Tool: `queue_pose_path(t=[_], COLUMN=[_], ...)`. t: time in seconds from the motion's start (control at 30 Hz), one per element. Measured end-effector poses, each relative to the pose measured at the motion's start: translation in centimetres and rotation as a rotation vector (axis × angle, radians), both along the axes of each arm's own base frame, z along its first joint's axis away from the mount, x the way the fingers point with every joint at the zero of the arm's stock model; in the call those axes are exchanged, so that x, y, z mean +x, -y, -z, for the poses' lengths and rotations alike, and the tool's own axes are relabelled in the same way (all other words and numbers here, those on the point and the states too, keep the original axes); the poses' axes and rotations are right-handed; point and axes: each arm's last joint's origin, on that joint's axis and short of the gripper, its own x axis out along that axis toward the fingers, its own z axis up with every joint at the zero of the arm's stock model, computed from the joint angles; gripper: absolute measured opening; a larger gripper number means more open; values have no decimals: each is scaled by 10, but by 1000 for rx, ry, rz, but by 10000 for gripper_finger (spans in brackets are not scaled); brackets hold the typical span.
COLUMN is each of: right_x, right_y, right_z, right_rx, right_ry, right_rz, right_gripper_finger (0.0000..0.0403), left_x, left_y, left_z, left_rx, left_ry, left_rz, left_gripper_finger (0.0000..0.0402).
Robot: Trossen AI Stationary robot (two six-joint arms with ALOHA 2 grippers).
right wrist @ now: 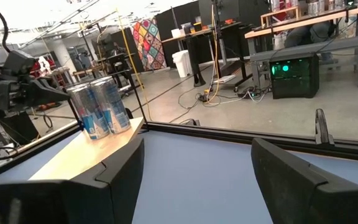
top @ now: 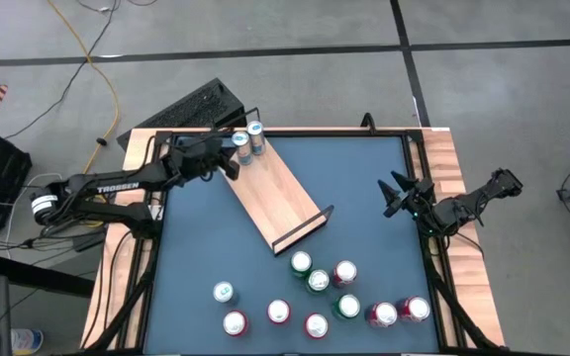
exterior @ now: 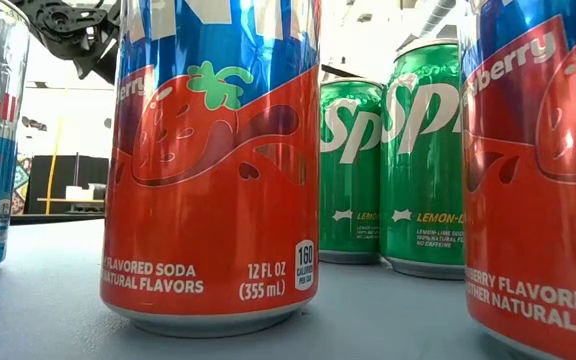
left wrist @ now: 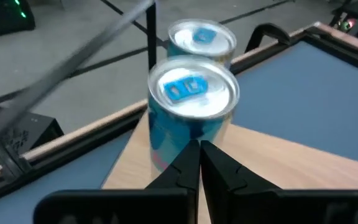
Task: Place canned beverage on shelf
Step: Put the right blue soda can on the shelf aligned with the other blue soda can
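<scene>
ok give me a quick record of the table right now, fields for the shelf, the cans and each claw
shelf: light-wood board lying diagonally on the blue table
cans on shelf: two slim blue cans upright at its far end
cans off shelf: ten, red, green and one blue, clustered at the near side
left claw: shut, empty, beside the shelf cans
right claw: open, empty, at the right edge

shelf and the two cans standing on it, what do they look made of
The shelf looks like pale wood, or a wood-look laminate: matte with faint grain, and thin black end rails that seem to be metal. The two cans look like aluminium: bright brushed silver lids with blue pull tabs, and glossy printed blue and silver sides.
</scene>
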Motion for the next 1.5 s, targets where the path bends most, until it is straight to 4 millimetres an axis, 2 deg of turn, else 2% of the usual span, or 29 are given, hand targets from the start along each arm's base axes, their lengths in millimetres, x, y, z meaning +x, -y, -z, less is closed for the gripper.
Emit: queue_pose_path(t=[0.33,0.77,1.17,1.5], right_x=[0,0,0,0], right_y=[0,0,0,0], right_z=[0,0,0,0], right_rx=[0,-1,-12,-11], right_ry=[0,-1,-15,-15], right_rz=[0,0,0,0], right_gripper_finger=[282,282,282,282], left_x=[-4,3,-4,-3], left_y=[-5,4,-8,-8], left_z=[0,-4,-3,-3], left_rx=[25,-1,43,32], left_ry=[-21,38,6,17], left_rz=[-47,77,-15,-6], left_gripper_finger=[0,0,0,0])
